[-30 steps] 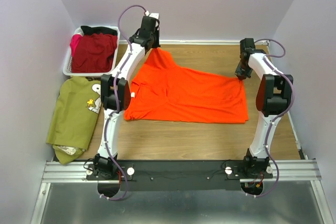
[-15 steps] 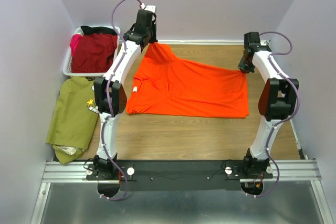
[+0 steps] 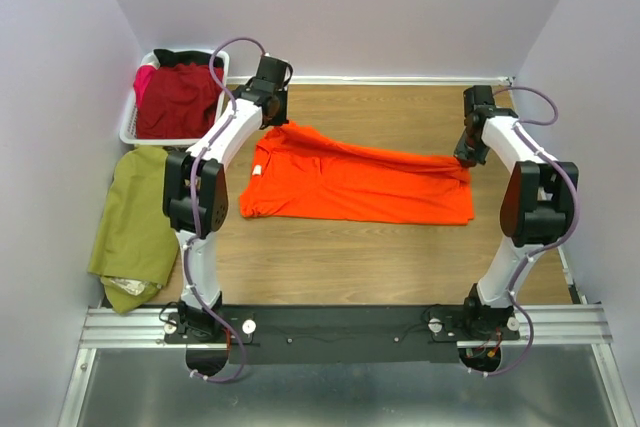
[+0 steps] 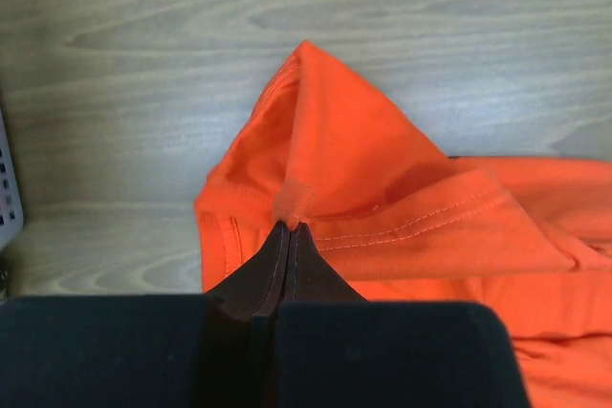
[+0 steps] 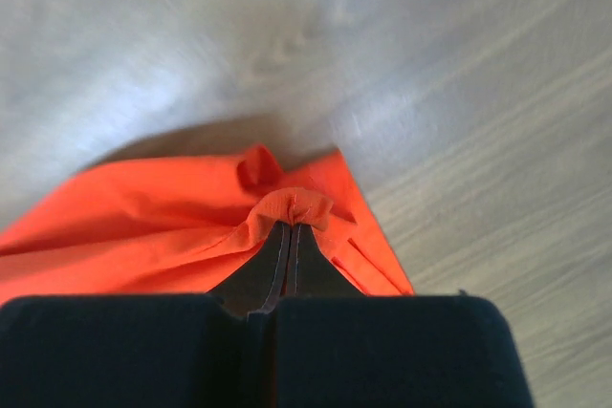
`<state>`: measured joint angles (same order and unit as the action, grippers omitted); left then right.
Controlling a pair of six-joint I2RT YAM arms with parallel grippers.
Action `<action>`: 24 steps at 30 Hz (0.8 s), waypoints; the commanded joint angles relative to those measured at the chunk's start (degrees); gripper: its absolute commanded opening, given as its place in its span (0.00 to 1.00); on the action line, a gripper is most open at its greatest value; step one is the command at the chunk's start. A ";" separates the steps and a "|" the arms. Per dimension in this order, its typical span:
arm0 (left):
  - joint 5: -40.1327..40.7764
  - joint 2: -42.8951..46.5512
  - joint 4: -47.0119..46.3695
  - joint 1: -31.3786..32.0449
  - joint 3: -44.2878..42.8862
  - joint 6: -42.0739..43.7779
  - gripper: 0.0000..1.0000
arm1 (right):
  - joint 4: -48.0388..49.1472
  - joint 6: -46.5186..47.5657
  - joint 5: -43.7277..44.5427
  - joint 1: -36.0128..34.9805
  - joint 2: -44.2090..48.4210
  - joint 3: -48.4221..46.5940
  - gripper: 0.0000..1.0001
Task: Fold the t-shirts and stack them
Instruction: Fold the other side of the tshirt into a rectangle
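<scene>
Now: orange t-shirt [image 3: 350, 182] lies across middle of wooden worktop [image 3: 380, 257], between both arms. Left pincer [image 4: 290, 228] closed tight on fold of orange cloth at far-left corner. Right pincer [image 5: 290, 226] closed tight on bunched cloth at far-right corner. Dark red t-shirt [image 3: 180, 97] heaped in white basket [image 3: 128, 127], far left. Olive green t-shirt [image 3: 135, 222] lies just nearer than basket, at worktop's left edge.

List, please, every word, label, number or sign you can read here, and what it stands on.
None can be read.
The orange t-shirt is plain; the white tag at its neck is too small to read.
The olive t-shirt, dark red t-shirt and white basket show no lettering.
</scene>
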<state>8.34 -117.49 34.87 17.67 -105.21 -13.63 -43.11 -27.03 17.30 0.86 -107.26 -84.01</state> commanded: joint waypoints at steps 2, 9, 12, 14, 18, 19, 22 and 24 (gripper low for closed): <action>0.98 7.45 0.37 -0.36 4.48 -1.22 0.00 | -0.48 -1.36 0.80 0.37 2.06 4.46 0.01; 1.33 11.14 2.13 -0.36 9.31 -2.19 0.00 | -0.57 -1.01 0.63 0.37 2.59 5.26 0.01; 1.24 13.24 2.48 -0.36 12.48 -2.81 0.00 | -0.57 -1.01 0.63 0.37 2.59 5.26 0.01; 0.46 14.39 2.66 -0.27 14.75 -3.24 0.00 | -0.57 -0.84 0.28 0.37 2.50 5.17 0.01; -1.30 16.85 2.48 0.25 19.15 -4.47 0.00 | -0.66 -0.57 -1.12 0.37 2.76 5.61 0.03; -1.22 17.12 2.39 0.52 20.12 -4.74 0.00 | -0.66 -0.57 -1.39 0.37 3.02 5.96 0.04; -1.31 17.74 2.65 1.31 23.46 -5.62 0.00 | -1.01 -0.31 -2.44 0.37 3.99 7.80 0.18; -1.05 17.91 3.09 1.57 25.49 -6.49 0.00 | -2.67 -0.57 -2.88 0.28 4.60 9.29 0.27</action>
<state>7.88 -102.17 36.56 18.39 -83.20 -17.87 -43.18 -27.33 15.84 0.86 -105.75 -77.87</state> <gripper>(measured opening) 0.010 0.159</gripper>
